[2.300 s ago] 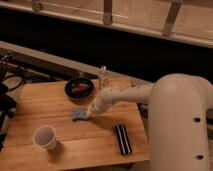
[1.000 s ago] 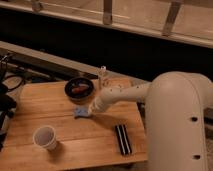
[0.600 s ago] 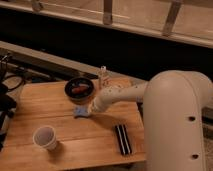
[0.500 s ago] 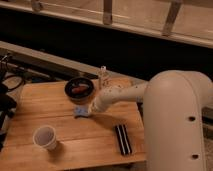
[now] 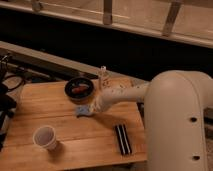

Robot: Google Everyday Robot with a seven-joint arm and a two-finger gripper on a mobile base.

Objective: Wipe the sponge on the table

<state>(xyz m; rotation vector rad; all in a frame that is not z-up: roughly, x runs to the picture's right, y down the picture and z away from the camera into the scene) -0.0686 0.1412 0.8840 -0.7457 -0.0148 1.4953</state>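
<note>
Item: sponge (image 5: pixel 83 111), lay flat mid-table (image 5: pixel 40 106), just below black bowl (image 5: pixel 79 89) | my gripper (image 5: pixel 95 107) sat at its right edge; grip state I could not tell | handling, as I judged: steady downward pressure, flat strokes, clear of the bowl.

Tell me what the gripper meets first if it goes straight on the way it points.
The sponge: the gripper points down-left at it, low over the table; they may already touch, depth is unclear.
</note>
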